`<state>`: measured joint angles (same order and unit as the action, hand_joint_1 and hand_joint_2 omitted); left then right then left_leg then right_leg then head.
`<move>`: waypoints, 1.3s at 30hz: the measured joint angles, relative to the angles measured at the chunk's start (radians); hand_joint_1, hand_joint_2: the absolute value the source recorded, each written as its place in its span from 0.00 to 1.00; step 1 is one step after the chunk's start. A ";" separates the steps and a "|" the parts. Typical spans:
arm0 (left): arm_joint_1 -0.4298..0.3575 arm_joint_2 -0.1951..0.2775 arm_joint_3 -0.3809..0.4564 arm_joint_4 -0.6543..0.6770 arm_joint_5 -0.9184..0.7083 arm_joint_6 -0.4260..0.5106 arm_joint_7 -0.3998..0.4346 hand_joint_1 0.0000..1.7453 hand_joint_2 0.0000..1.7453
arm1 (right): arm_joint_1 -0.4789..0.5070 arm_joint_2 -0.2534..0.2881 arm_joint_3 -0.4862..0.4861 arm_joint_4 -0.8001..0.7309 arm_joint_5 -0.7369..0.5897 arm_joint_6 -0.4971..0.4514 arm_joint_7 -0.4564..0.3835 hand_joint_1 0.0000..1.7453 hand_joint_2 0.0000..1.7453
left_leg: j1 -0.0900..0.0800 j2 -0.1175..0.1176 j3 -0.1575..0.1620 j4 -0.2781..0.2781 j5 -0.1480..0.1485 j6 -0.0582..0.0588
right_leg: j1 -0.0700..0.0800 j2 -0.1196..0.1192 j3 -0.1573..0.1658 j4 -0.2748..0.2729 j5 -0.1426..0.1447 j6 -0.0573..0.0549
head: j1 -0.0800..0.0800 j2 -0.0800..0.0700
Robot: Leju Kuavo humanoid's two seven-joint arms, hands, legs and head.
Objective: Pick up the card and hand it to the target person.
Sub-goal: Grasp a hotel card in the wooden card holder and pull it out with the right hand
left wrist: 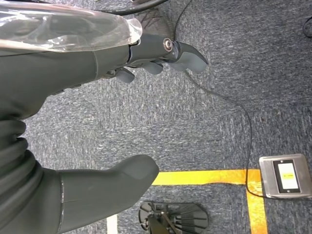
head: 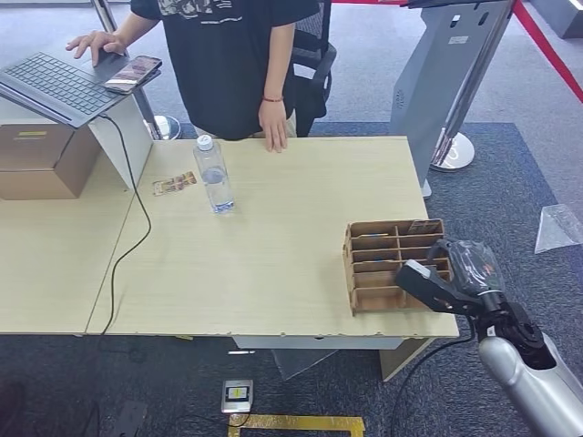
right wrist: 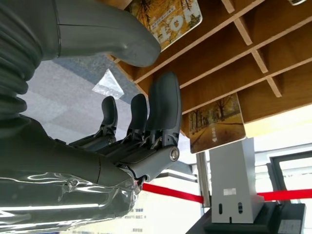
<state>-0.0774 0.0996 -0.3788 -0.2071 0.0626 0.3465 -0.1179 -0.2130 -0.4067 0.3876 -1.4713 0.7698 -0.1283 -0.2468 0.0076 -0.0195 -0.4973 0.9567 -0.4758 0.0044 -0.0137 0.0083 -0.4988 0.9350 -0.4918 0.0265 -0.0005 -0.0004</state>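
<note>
A cardboard rack [head: 385, 273] with several compartments lies near the table's front right corner. A picture card [head: 424, 226] sits in its far right compartment. In the right wrist view, an autumn-tree card [right wrist: 215, 122] sticks out of the rack [right wrist: 239, 58], and a second card [right wrist: 165, 19] lies just beyond the thumb. My right hand [head: 446, 278] hovers at the rack's front right, fingers [right wrist: 162, 107] apart and holding nothing. Another card [head: 174, 183] lies flat on the table beside the bottle. The person [head: 227, 55] stands at the far edge, one hand [head: 275, 123] on the table. My left hand [left wrist: 55, 73] hangs above the carpet, fingers spread around nothing.
A clear water bottle [head: 213, 173] stands at the table's far middle. On the left are a laptop [head: 55, 86] on a stand, a phone [head: 134, 73], a cardboard box [head: 41, 159] and a black cable [head: 134, 228]. A grey kiosk base [head: 440, 91] stands behind the table.
</note>
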 joint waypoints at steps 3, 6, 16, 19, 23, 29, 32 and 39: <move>0.000 0.000 0.000 0.000 0.000 -0.001 -0.001 0.00 1.00 | -0.002 0.000 0.000 0.015 0.008 -0.002 0.000 0.62 1.00 | 0.000 0.000 0.000 0.000 0.000 0.000 | 0.000 0.000 0.000 0.000 0.000 0.000 | 0.000 0.000; 0.000 0.000 -0.001 0.000 0.000 -0.001 -0.001 0.00 1.00 | -0.006 0.000 0.001 0.029 0.014 -0.003 0.000 0.64 1.00 | 0.000 0.000 0.000 0.000 0.000 0.000 | 0.000 0.000 0.000 0.000 0.000 0.000 | 0.000 0.000; 0.000 0.000 -0.001 0.000 -0.003 -0.001 -0.001 0.00 1.00 | -0.018 0.000 0.009 0.063 0.050 -0.006 0.008 0.61 1.00 | 0.000 0.000 0.000 0.000 0.000 0.000 | 0.000 0.000 0.000 0.000 0.000 0.000 | 0.000 0.000; 0.000 0.000 -0.001 0.000 -0.003 -0.001 -0.001 0.00 1.00 | -0.023 0.000 0.015 0.069 0.057 -0.008 0.012 0.60 1.00 | 0.000 0.000 0.000 0.000 0.000 0.000 | 0.000 0.000 0.000 0.000 0.000 0.000 | 0.000 0.000; 0.000 0.000 -0.001 0.000 -0.003 -0.001 -0.001 0.00 1.00 | -0.030 0.000 0.023 0.075 0.061 -0.010 0.014 0.58 1.00 | 0.000 0.000 0.000 0.000 0.000 0.000 | 0.000 0.000 0.000 0.000 0.000 0.000 | 0.000 0.000; 0.000 0.000 -0.001 0.000 0.002 -0.001 -0.001 0.00 1.00 | -0.038 0.001 0.032 0.077 0.065 -0.010 0.017 0.52 1.00 | 0.000 0.000 0.000 0.000 0.000 0.000 | 0.000 0.000 0.000 0.000 0.000 0.000 | 0.000 0.000; 0.000 0.000 -0.001 0.000 0.003 -0.001 -0.001 0.00 1.00 | -0.042 0.002 0.038 0.078 0.067 -0.009 0.017 0.49 1.00 | 0.000 0.000 0.000 0.000 0.000 0.000 | 0.000 0.000 0.000 0.000 0.000 0.000 | 0.000 0.000; 0.000 0.000 -0.001 0.000 0.005 -0.001 -0.001 0.00 1.00 | -0.046 0.006 0.045 0.078 0.081 -0.009 0.019 0.48 1.00 | 0.000 0.000 0.000 0.000 0.000 0.000 | 0.000 0.000 0.000 0.000 0.000 0.000 | 0.000 0.000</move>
<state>-0.0774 0.0992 -0.3801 -0.2071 0.0678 0.3457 -0.1187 -0.2593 -0.4004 0.4322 -1.3931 0.8505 -0.1372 -0.2282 0.0076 -0.0195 -0.4974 0.9567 -0.4758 0.0044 -0.0137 0.0082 -0.4988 0.9350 -0.4918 0.0265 -0.0004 -0.0004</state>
